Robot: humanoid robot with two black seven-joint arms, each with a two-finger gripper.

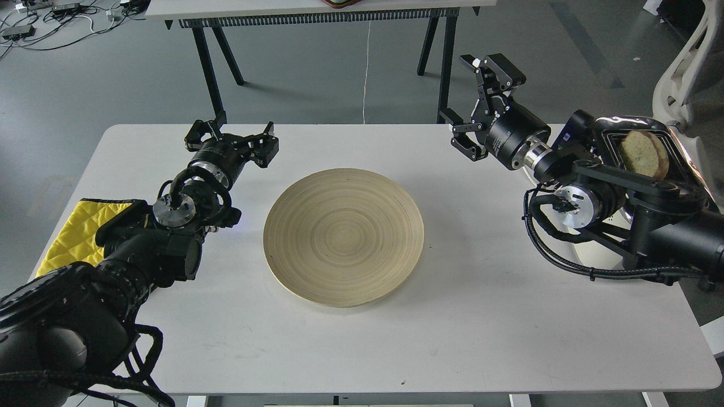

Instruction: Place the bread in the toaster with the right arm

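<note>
The bread (643, 154) stands upright in a slot of the cream-white toaster (679, 164) at the table's right edge. My right arm crosses in front of the toaster and hides most of its body. My right gripper (474, 104) is open and empty, held above the table's far edge, well to the left of the toaster. My left gripper (232, 138) is open and empty, low over the table at the far left.
A round wooden plate (343, 236) lies in the middle of the white table (396, 350). A yellow quilted cloth (73, 232) lies at the left edge under my left arm. Another table's black legs (447, 62) stand behind.
</note>
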